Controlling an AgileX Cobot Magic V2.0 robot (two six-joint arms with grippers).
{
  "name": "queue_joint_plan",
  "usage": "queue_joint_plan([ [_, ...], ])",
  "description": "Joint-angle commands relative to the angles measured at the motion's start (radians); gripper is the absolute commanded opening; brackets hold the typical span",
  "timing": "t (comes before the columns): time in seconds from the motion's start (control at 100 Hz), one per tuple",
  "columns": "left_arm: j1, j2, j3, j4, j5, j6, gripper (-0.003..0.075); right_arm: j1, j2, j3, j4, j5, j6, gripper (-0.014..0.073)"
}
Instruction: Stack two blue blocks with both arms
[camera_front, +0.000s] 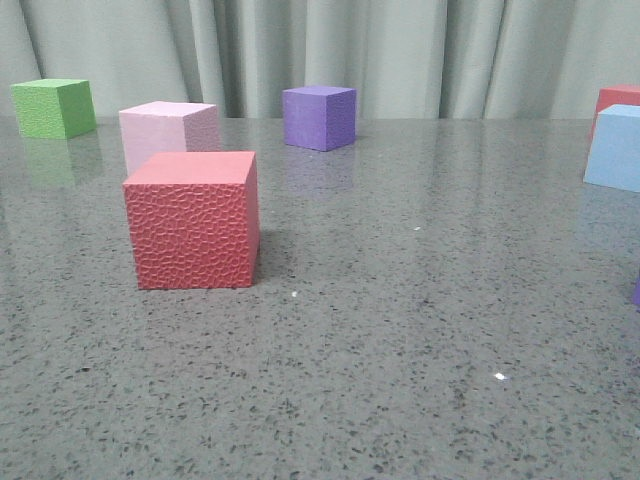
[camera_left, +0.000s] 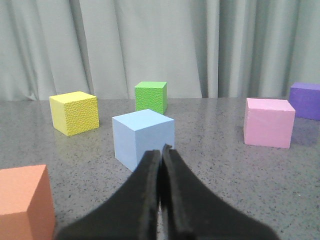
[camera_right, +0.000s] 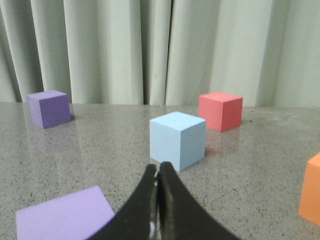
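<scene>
Both grippers closed and empty — left gripper (camera_left: 161, 150) faces one blue block (camera_left: 143, 138), right gripper (camera_right: 157, 172) faces the other blue block (camera_right: 177, 140), both resting on the table (camera_front: 400, 330). Risk: advancing with jaws together would shove a block away — open first.

Smooth matte blue blocks (camera_left: 143, 138), pebbled rough red cube (camera_front: 192, 221), polished speckled stone-look table (camera_front: 400, 350), cloth curtain (camera_front: 400, 50)

In the front view the right edge cuts off a blue block (camera_front: 615, 147), a red cube (camera_front: 620, 97) behind it, and a purple sliver (camera_front: 637, 291). The wrist views crop an orange cube (camera_left: 25, 202), another orange cube (camera_right: 311, 195) and a lilac cube (camera_right: 65, 219).
</scene>
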Motion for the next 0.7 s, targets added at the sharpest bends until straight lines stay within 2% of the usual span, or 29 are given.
queue_joint_plan([
  [0.0, -0.002, -0.030, -0.065, -0.011, -0.024, -0.011, -0.0019, -0.004, -0.018, -0.087, -0.002, -0.024, -0.008, -0.0122],
  [0.22, -0.002, 0.073, -0.302, -0.011, 0.228, -0.011, -0.0019, -0.004, 0.047, -0.309, -0.002, 0.241, -0.008, -0.0122],
  [0.58, -0.002, 0.417, -0.750, -0.030, 0.748, -0.011, -0.0019, -0.004, 0.365, -0.740, 0.030, 0.712, -0.008, -0.0122],
  [0.69, -0.002, 0.502, -0.849, -0.064, 0.836, -0.011, -0.0019, -0.004, 0.450, -0.841, 0.050, 0.833, -0.008, -0.0122],
])
